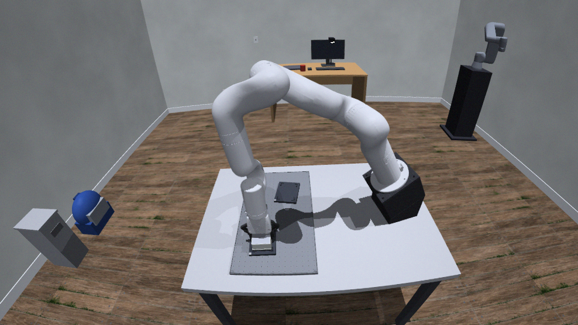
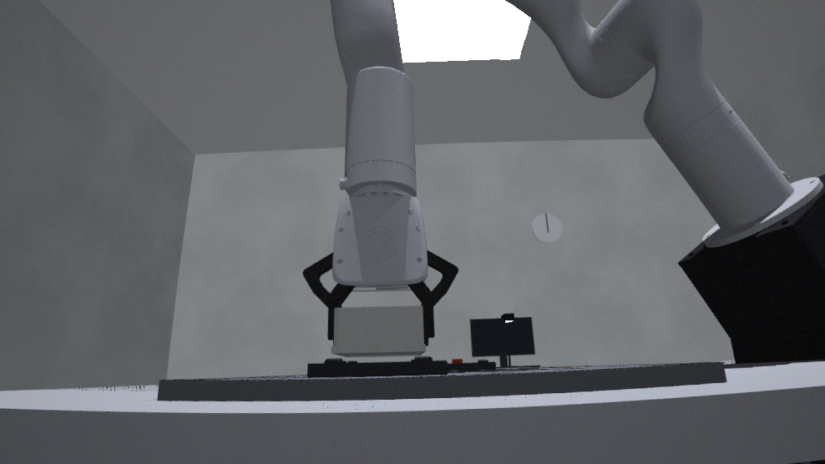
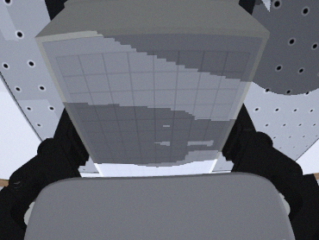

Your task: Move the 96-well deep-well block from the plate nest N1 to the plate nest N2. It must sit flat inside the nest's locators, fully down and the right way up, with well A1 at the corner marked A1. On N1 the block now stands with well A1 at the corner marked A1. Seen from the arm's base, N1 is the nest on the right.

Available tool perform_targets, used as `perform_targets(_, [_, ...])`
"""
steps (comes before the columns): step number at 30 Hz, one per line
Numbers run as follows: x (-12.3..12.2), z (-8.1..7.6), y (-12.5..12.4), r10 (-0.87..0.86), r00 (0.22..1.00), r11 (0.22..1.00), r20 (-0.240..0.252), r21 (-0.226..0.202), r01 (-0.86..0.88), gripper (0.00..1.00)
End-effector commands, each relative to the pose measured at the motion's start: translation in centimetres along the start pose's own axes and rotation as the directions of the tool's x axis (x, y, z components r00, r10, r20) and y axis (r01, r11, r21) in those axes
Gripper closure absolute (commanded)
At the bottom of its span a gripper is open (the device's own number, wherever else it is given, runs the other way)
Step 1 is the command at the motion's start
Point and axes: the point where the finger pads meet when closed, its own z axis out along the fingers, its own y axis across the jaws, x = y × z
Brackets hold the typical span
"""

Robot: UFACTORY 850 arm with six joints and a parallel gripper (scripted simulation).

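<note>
The white 96-well deep-well block (image 1: 261, 242) hangs level and upright between my fingers, a small gap above the dark plate nest N2 (image 1: 262, 251), the nearer nest on the grey perforated baseplate. In the low side view the block (image 2: 376, 330) sits just over the nest (image 2: 377, 367) without touching it. My gripper (image 2: 377, 337) points straight down and is shut on the block's two long sides. In the wrist view the block's gridded top (image 3: 152, 87) fills the frame, with the nest's black edge behind it. Nest N1 (image 1: 287, 192), farther back, is empty. I cannot see the A1 marks.
The arm's black base pedestal (image 1: 398, 193) stands at the table's right side, and it also shows in the low side view (image 2: 761, 288). The white table's front edge lies close beyond the baseplate. A desk with a monitor (image 1: 327, 50) stands far behind.
</note>
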Motion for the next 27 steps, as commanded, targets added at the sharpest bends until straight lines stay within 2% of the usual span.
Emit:
perform_targets(1, [-0.02,0.01,-0.08,0.0,1.0,1.0,-0.001,0.001,0.0,1.0])
perform_targets(27, [-0.01,0.41,-0.08,0.0,1.0,1.0,-0.001,0.001,0.0,1.0])
